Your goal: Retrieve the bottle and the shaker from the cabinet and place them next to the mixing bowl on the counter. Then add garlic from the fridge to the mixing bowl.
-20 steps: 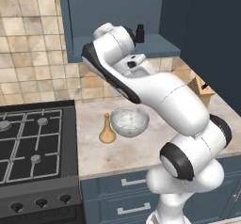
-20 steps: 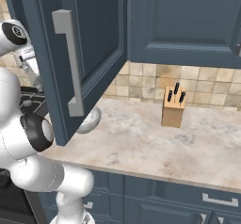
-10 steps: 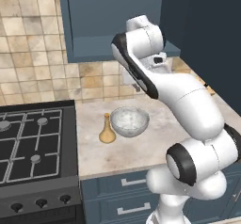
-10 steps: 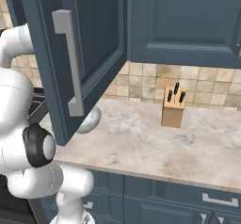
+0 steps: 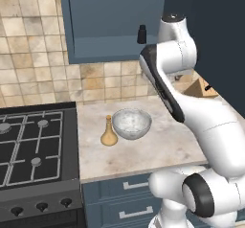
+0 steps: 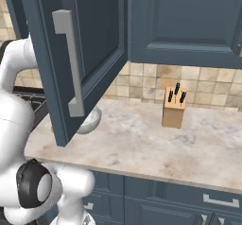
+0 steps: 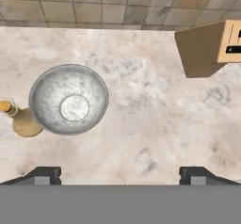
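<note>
The golden-tan bottle (image 5: pixel 109 132) stands on the beige counter (image 5: pixel 158 150), touching or nearly touching the left side of the speckled mixing bowl (image 5: pixel 131 123). The small dark shaker (image 5: pixel 141 34) stands upright inside the open blue cabinet (image 5: pixel 110 26), just left of my raised arm. Looking straight down, the hand view shows the bowl (image 7: pixel 68 99), the bottle (image 7: pixel 22 122) and bare counter (image 7: pixel 150 124). My gripper (image 7: pixel 120 176) is open high above the counter with nothing between its fingertips (image 7: pixel 43 173). The fridge and garlic are out of view.
A wooden knife block (image 6: pixel 174 108) stands on the counter to the right of the bowl, also in the hand view as a knife block (image 7: pixel 207 49). The open cabinet door (image 6: pixel 75 58) juts out over the counter. A black gas hob (image 5: pixel 33 150) lies to the left.
My arm has swung to the right and risen, from in front of the cabinet's left part to its right edge. Bottle, bowl and shaker have not moved.
</note>
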Motion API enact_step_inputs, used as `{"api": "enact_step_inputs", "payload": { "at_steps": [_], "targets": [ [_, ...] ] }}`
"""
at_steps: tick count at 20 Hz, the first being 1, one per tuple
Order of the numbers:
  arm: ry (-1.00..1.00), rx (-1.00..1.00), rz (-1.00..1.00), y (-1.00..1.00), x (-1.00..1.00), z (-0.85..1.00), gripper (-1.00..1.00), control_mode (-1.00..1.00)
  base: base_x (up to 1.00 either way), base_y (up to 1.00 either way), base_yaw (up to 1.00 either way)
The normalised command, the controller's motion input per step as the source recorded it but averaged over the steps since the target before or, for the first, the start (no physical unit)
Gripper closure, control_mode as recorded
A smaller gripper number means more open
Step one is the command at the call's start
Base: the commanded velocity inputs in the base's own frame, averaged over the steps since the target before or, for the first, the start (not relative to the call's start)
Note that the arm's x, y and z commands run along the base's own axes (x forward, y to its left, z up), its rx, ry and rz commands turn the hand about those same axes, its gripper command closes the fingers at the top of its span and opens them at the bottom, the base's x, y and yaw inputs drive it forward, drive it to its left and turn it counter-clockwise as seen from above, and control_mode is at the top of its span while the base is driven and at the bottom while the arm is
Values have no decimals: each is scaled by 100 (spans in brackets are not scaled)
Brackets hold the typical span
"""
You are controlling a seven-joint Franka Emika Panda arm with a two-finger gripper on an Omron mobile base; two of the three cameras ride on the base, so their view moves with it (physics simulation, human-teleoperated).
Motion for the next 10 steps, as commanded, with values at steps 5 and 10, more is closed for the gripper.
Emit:
{"api": "enact_step_inputs", "payload": {
  "at_steps": [5, 10],
  "targets": [
    [-67, 0, 9, 26, -9, 68, -100, -100, 0, 0, 0],
    [-40, 0, 0, 18, 30, 64, -100, -100, 0, 0, 0]
  ]
}}
